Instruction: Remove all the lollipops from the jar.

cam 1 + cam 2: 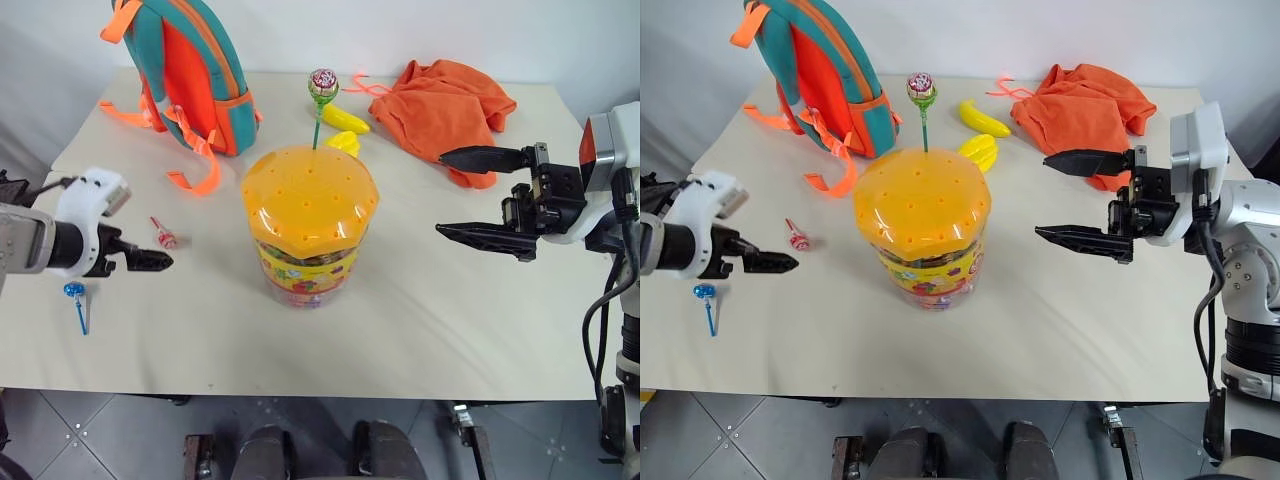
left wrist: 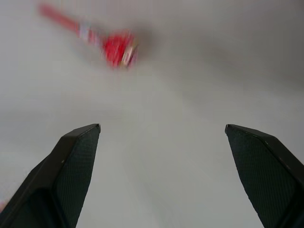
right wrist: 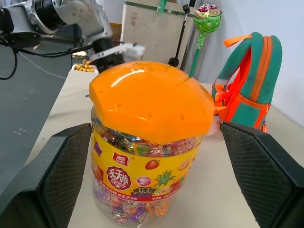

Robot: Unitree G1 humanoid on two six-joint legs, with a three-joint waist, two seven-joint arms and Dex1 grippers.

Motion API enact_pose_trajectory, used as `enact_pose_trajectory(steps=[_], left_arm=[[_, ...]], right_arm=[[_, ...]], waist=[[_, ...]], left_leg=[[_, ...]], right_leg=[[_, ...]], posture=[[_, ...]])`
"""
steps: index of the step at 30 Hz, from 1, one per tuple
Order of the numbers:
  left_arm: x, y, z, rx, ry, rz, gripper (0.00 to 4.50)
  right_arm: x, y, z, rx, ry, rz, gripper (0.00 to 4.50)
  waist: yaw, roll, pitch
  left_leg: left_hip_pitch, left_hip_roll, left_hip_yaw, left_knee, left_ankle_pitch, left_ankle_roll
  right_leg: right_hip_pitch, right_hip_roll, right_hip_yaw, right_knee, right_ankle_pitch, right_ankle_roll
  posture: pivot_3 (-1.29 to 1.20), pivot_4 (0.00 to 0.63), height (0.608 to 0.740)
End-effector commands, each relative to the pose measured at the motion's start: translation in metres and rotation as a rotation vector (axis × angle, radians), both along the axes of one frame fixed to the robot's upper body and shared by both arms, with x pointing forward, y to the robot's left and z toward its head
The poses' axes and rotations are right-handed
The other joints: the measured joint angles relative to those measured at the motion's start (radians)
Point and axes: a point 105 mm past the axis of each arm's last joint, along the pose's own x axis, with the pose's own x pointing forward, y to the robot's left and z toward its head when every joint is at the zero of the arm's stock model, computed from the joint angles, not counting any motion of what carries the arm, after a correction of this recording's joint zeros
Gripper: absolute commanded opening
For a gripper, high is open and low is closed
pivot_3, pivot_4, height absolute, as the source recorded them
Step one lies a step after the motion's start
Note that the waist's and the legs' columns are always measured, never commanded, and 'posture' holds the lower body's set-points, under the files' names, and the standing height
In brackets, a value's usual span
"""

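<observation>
The jar (image 1: 305, 265), a clear tub with a candy label and an orange domed lid (image 1: 310, 192), stands mid-table. A pink-green lollipop (image 1: 323, 85) on a green stick rises upright from a hole in the lid. On the table at the left lie a red lollipop (image 1: 163, 237) and a blue lollipop (image 1: 76, 293). My left gripper (image 1: 158, 262) hovers just above the table between them, open and empty, with the red lollipop (image 2: 118, 50) a little beyond its fingertips. To the jar's right, my right gripper (image 1: 443, 193) is open and pointing at it, a short gap away.
A teal-orange backpack (image 1: 190, 70) leans at the back left. An orange cloth (image 1: 445, 105) lies at the back right. A yellow banana and a yellow star fruit sit just behind the jar. The table's front edge (image 1: 300, 392) runs well below the jar.
</observation>
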Motion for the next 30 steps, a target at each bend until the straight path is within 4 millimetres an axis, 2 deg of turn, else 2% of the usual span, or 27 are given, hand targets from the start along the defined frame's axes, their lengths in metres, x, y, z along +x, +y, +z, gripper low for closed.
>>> enact_pose_trajectory(steps=[1, 8, 12, 17, 22, 25, 30], left_arm=[[0.004, -0.004, 0.022, -0.006, -0.118, -0.064, 4.47], [0.014, -0.030, 0.057, -0.077, -0.389, -0.307, 4.47], [0.011, -0.064, 0.092, -0.196, -0.655, -0.563, 4.47], [-0.001, -0.096, 0.115, -0.372, -0.860, -0.885, 4.47], [0.003, -0.114, 0.117, -0.458, -0.899, -1.082, 4.47], [0.015, -0.132, 0.114, -0.477, -0.840, -1.133, 4.47], [0.031, -0.158, 0.120, -0.497, -0.822, -1.213, 4.47]], right_arm=[[-0.007, -0.005, 0.012, 0.001, -0.075, -0.021, 4.50], [-0.009, -0.009, 0.015, 0.015, -0.086, -0.046, 4.50], [-0.011, -0.007, 0.019, 0.040, -0.097, -0.055, 4.50], [-0.012, -0.008, 0.014, 0.045, -0.090, -0.064, 4.50], [-0.013, -0.007, 0.013, 0.066, -0.088, -0.068, 4.50], [-0.013, -0.007, 0.012, 0.069, -0.086, -0.073, 4.50], [-0.015, -0.008, 0.010, 0.075, -0.083, -0.088, 4.50]], waist=[[-0.002, 0.000, 0.000], [0.000, 0.000, 0.000], [0.002, 0.000, 0.000], [0.000, 0.000, 0.000], [-0.001, 0.000, 0.000], [0.003, 0.000, 0.000], [0.003, 0.000, 0.000]], left_leg=[[0.000, 0.000, 0.000, 0.000, 0.000, 0.000], [0.000, 0.000, 0.000, 0.000, 0.000, 0.000], [-0.001, 0.000, 0.001, 0.001, 0.000, 0.000], [-0.008, 0.000, 0.001, 0.008, 0.000, 0.000], [-0.008, 0.000, 0.001, 0.009, 0.000, 0.000], [-0.009, 0.000, 0.000, 0.011, 0.000, 0.000], [-0.010, 0.000, -0.001, 0.013, 0.000, 0.001]], right_leg=[[0.000, 0.000, 0.000, 0.000, 0.000, 0.000], [0.000, 0.000, 0.000, 0.000, 0.000, 0.000], [0.000, 0.000, -0.001, 0.000, 0.000, 0.000], [0.000, 0.000, -0.008, 0.001, 0.000, 0.000], [0.000, 0.000, -0.010, 0.001, 0.000, 0.000], [0.000, -0.001, -0.011, 0.001, 0.000, 0.000], [0.001, -0.001, -0.013, 0.001, 0.000, 0.000]], posture=[[0.00, 0.150, 0.740], [0.00, 0.150, 0.740], [0.00, 0.150, 0.740], [0.00, 0.150, 0.740], [0.00, 0.150, 0.740], [0.00, 0.150, 0.740], [0.00, 0.150, 0.740]])
